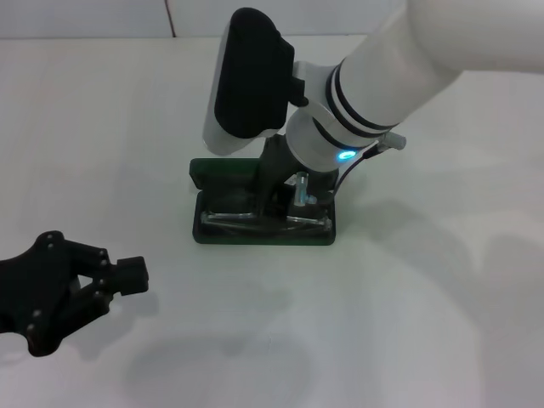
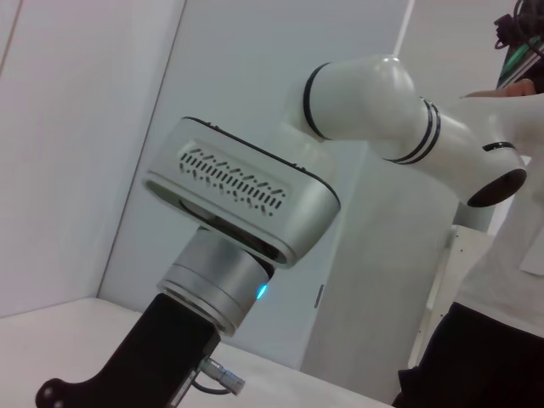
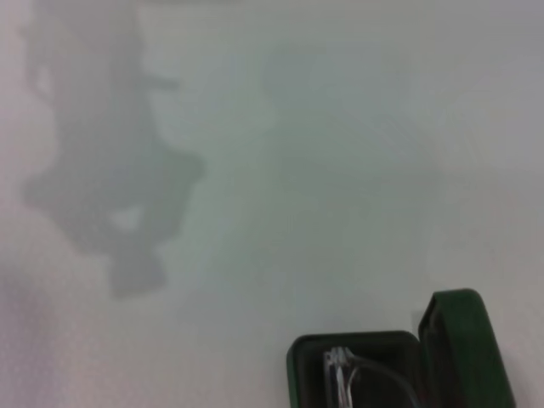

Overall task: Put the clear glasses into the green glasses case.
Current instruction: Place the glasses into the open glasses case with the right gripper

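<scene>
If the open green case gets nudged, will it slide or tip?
The green case probably slides: its base lies flat on the smooth table. The raised lid may make it tip backward. The glasses inside add little weight.

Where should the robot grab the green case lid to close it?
Probably by the raised lid's free top edge, coming from above on the far side: the green glasses case stands open with its lid upright, and the clear glasses lie inside.

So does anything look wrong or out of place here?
Nothing stands out. The clear glasses lie inside the open green glasses case, its lid up. The right gripper reaches into it; the left gripper waits apart.
</scene>
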